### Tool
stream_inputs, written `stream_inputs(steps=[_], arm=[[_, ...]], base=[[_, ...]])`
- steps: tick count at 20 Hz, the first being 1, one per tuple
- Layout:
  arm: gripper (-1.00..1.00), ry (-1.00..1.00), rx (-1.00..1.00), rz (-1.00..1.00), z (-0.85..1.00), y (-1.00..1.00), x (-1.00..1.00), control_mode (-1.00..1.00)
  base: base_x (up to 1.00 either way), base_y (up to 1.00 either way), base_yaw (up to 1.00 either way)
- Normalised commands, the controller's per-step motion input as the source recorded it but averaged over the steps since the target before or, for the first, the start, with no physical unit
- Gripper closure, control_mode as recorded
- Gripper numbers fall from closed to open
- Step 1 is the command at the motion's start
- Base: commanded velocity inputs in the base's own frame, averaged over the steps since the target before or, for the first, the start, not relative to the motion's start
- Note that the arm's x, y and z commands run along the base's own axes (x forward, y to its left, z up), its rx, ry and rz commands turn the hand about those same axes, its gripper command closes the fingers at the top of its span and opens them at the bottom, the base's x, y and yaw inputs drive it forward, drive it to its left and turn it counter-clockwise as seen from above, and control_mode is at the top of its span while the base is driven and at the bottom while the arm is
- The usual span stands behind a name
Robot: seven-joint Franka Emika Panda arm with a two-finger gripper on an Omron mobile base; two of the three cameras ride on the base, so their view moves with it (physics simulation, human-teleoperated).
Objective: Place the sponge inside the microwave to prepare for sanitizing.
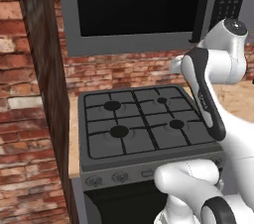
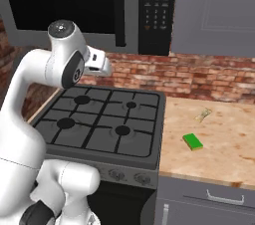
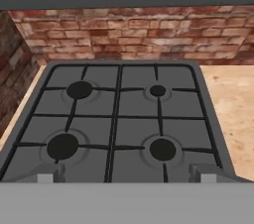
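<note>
The sponge (image 2: pixel 192 142), a small green block, lies flat on the wooden counter (image 2: pixel 219 134) right of the stove. Above the stove hangs the microwave (image 1: pixel 139 5) (image 2: pixel 74 0), its dark glass door shut and its black keypad (image 2: pixel 157 10) on the right. My gripper (image 2: pixel 102 66) (image 1: pixel 174 64) hovers high over the stove's front part, in front of the microwave and well left of the sponge. In the hand view its fingertips (image 3: pixel 45 175) stand wide apart, so the gripper (image 3: pixel 126 176) is open with nothing between them.
A black gas stove (image 1: pixel 144 121) (image 3: pixel 119 119) with several burners lies below the hand. A dark brick wall (image 1: pixel 44 84) stands left of it. A tiny pale object (image 2: pixel 202 115) lies on the counter behind the sponge. Brick wall (image 2: pixel 199 77) runs along the back.
</note>
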Motion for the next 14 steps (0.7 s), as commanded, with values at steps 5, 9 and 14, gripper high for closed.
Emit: stream_inputs(steps=[5,9,14], arm=[[-1.00,0.03,0.00,0.00,0.41,-0.31,0.00,-1.00],[-1.00,0.01,0.00,0.00,0.25,-0.40,0.00,-1.00],[-1.00,0.00,0.00,0.00,0.17,-0.40,0.04,-1.00]], base=[[0.00,0.00,0.00],[0.00,0.00,0.00],[0.00,0.00,0.00]])
